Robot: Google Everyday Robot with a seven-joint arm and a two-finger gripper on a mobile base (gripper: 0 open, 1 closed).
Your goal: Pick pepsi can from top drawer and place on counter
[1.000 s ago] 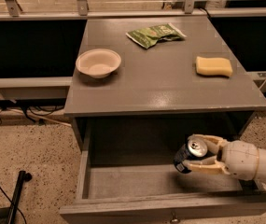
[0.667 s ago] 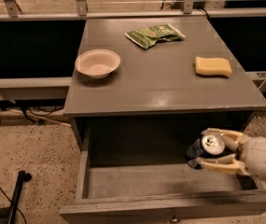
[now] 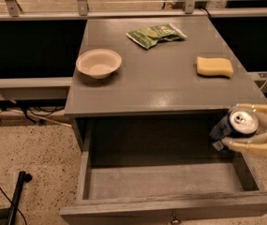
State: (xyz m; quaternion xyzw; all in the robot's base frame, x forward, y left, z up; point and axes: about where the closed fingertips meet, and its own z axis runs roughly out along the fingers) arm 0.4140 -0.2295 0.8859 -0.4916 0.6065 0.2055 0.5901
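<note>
The pepsi can (image 3: 236, 124) is dark blue with a silver top and pull tab. My gripper (image 3: 246, 127) is shut on it, cream fingers (image 3: 249, 145) around its sides, holding it in the air above the right side of the open top drawer (image 3: 166, 182), just below the counter's front right corner. The drawer is pulled out and its grey floor shows nothing inside. The counter (image 3: 161, 74) is the flat grey top above it.
On the counter sit a white bowl (image 3: 99, 63) at the left, a green snack bag (image 3: 155, 34) at the back and a yellow sponge (image 3: 214, 66) at the right. A black pole (image 3: 16, 196) and cables lie on the speckled floor at the left.
My gripper has lifted the pepsi can up and to the right, from inside the drawer to above its right side.
</note>
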